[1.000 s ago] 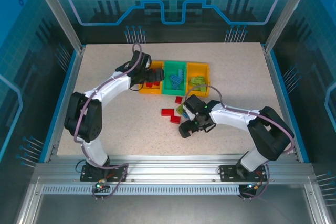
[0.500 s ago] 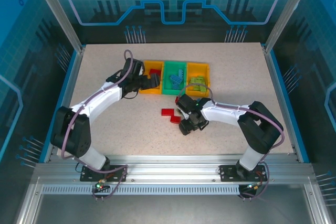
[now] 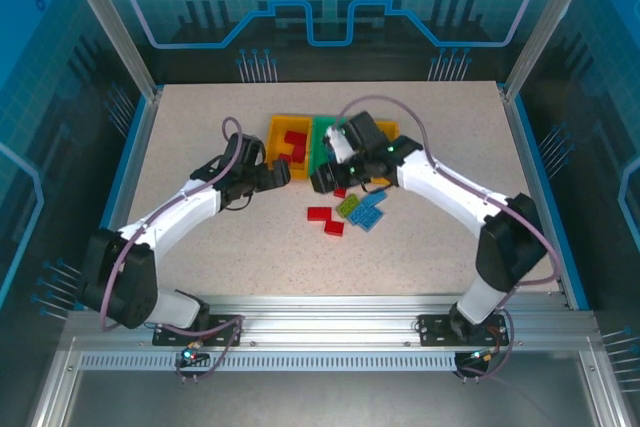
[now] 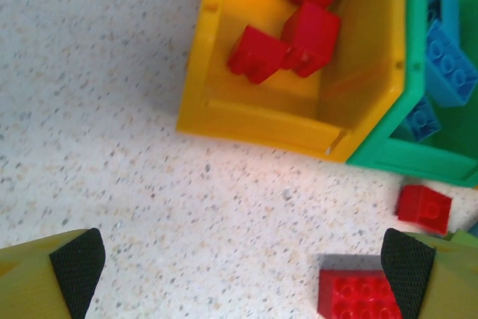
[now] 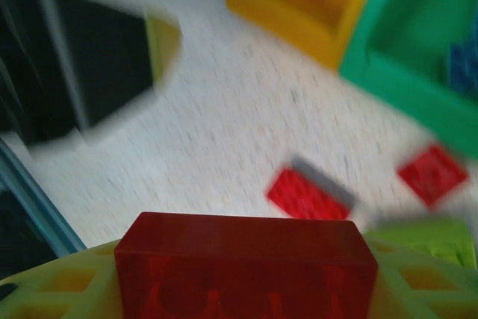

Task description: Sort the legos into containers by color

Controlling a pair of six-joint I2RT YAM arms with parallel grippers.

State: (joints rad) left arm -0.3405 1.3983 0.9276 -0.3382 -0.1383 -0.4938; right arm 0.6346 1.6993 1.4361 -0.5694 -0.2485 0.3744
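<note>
Worktop (image 3: 200, 127) carries several loose bricks (image 3: 322, 215) beside part-filled bins (image 4: 254, 121); left fingers (image 4: 75, 267) apart and empty, right fingers (image 5: 60, 289) clamped on a red brick (image 5: 246, 267).

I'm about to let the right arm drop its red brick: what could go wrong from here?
1. The red brick belongs in the left yellow bin, but the open left gripper sits beside that bin, close to the right gripper: the arms may collide.
2. Released early, it could land in the neighbouring green bin.
</note>
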